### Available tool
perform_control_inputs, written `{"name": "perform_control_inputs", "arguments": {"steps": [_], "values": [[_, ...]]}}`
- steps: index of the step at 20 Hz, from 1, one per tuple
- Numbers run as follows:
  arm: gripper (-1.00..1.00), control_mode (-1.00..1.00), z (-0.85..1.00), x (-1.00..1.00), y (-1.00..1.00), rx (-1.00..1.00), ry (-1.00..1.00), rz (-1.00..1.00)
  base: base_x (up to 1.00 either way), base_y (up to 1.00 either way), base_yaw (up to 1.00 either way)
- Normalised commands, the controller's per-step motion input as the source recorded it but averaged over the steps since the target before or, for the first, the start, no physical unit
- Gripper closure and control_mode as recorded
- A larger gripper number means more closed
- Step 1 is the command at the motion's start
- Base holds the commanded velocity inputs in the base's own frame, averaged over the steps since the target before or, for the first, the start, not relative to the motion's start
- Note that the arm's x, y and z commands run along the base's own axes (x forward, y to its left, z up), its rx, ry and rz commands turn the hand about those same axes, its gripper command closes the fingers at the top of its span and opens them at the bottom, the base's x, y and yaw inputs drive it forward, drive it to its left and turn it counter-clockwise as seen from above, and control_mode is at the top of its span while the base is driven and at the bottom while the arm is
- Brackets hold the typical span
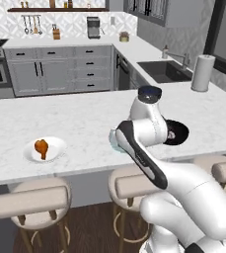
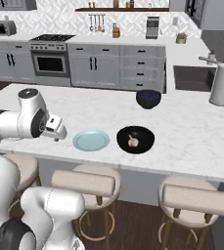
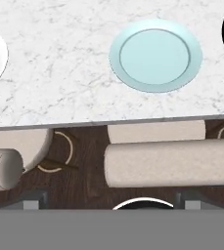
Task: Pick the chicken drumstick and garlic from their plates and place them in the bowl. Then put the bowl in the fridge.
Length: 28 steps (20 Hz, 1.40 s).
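**Right base view: garlic in the black bowl, drumstick on the white plate**

Right base view shows the garlic (image 2: 132, 141) lying inside the black bowl (image 2: 145, 145), just beside the bare pale blue plate (image 2: 91, 140) on the marble counter (image 2: 191, 132). The gripper (image 2: 58, 134) hangs over the counter's near edge, left of that plate; its fingers stand fully apart, holding nothing. A smaller dark blue bowl (image 2: 148, 98) sits farther back.

Left base view adds the chicken drumstick (image 1: 41, 147) on the white plate (image 1: 57, 148), well apart from the bowl.

Hand view looks down on the blue plate and stools (image 3: 167, 161). No writing is readable.
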Motion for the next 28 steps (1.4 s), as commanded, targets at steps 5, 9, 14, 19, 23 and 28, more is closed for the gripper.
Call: {"name": "perform_control_inputs", "arguments": {"steps": [5,9,14,19,23,28], "values": [[-1.0,1.0,0.0,0.0,0.0,0.0,0.0,0.0,-0.09,1.0,0.0],[-1.0,1.0,0.0,0.0,0.0,0.0,0.0,0.0,-0.57,0.99,0.0],[-1.0,1.0,0.0,0.0,0.0,0.0,0.0,0.0,0.25,0.29,0.0],[-1.0,1.0,0.0,0.0,0.0,0.0,0.0,0.0,0.72,-0.11,0.0],[-1.0,-1.0,-0.1,0.86,-0.13,0.0,0.0,0.02,0.0,0.0,0.0],[-1.0,-1.0,-0.48,0.61,-0.04,-0.05,0.03,0.1,0.0,0.0,0.0]]}}
